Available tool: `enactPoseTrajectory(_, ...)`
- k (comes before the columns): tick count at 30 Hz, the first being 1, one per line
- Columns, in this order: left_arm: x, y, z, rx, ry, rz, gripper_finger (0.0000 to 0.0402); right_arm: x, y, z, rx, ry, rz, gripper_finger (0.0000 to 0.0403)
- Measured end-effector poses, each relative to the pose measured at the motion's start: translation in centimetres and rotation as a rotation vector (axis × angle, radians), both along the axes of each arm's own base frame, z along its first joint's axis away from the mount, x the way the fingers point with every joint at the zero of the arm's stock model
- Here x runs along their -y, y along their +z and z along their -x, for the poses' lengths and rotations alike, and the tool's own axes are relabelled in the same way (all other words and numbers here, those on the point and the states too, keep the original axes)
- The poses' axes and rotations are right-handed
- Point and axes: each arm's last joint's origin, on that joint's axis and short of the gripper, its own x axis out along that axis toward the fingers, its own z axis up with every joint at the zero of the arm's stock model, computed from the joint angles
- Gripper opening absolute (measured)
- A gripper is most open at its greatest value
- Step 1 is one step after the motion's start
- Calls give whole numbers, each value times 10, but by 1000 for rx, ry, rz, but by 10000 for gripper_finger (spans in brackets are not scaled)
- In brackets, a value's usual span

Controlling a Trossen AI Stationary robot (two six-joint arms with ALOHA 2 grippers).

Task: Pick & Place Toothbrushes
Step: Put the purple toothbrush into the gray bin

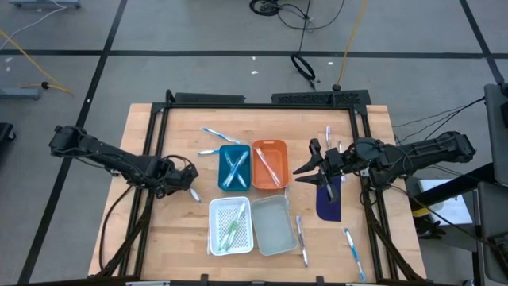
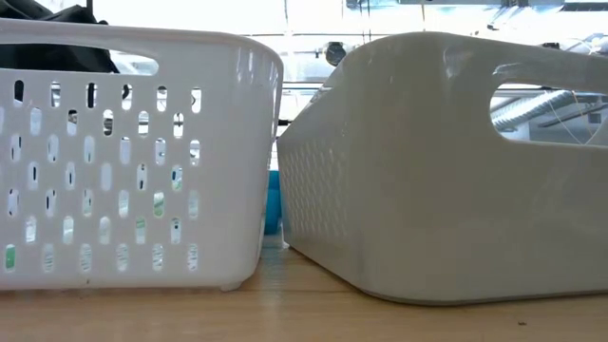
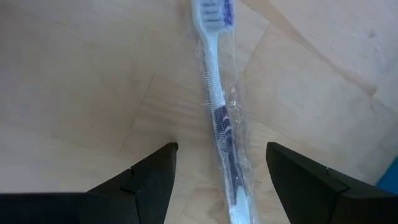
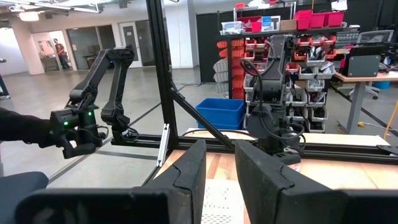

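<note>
Left gripper (image 3: 217,180), jaws wide open, straddles a clear-wrapped light blue toothbrush (image 3: 217,106) lying flat on the wooden counter (image 3: 74,81), unheld. Right gripper (image 1: 317,165) hovers over a dark blue oblong pad (image 1: 329,202), jaws narrowly parted, empty.

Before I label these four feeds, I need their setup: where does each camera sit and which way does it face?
High: overhead, looking straight down on table, both arms and trays.
Low: at tabletop height, facing the white perforated tray and grey tray; no arm shows.
Left wrist: looking down past open fingers at a wrapped toothbrush.
Right wrist: level, facing the room, fingers in the foreground.
High and low share both trays.
</note>
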Motion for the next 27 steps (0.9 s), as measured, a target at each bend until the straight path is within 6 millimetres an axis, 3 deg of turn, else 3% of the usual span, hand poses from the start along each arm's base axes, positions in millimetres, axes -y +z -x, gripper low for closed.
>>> enactPoseTrajectory(16,-13,1,-2,-26,7,104,250,0,0,0,0,0,0,77)
enactPoseTrajectory(27,-21,0,-1,-50,10,158,141,0,0,0,0,0,0,77)
